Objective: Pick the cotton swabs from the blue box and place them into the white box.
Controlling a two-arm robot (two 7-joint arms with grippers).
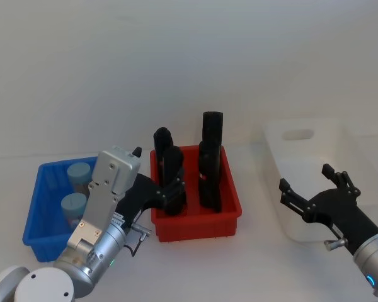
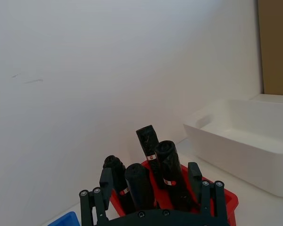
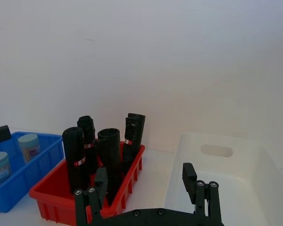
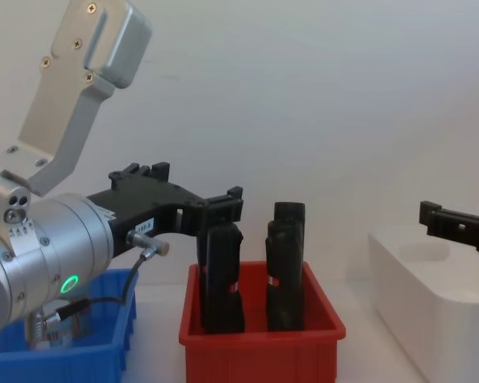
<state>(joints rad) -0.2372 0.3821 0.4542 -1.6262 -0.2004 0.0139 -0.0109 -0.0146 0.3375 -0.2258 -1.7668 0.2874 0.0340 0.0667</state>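
Cotton swabs in two small clear cylindrical jars with pale blue-grey lids stand upright, one behind the other, in the middle of a shallow bright blue plastic box on the robot's left. Their lids face up, which should let a gripper come down from above. Neither jar is held.

Just right of the blue box sits a red plastic bin of the same shape, holding tall black upright rolls. Beyond it stands a plain white rectangular plastic box, which looks empty in the right wrist view.

The left gripper hovers by the red bin's near left corner, beside the blue box, fingers spread wide and holding nothing. It is the arm nearer the jars, so it is likely the one to pick. The right gripper hangs over the near part of the white box, fingers also spread and empty. A carried jar would probably need to pass above the tall rolls.

In the head view, the left arm's silver wrist housing covers the blue box's right side, so more jars may sit there. In the chest view that arm hides the jars, and the white box's right end is cut off.
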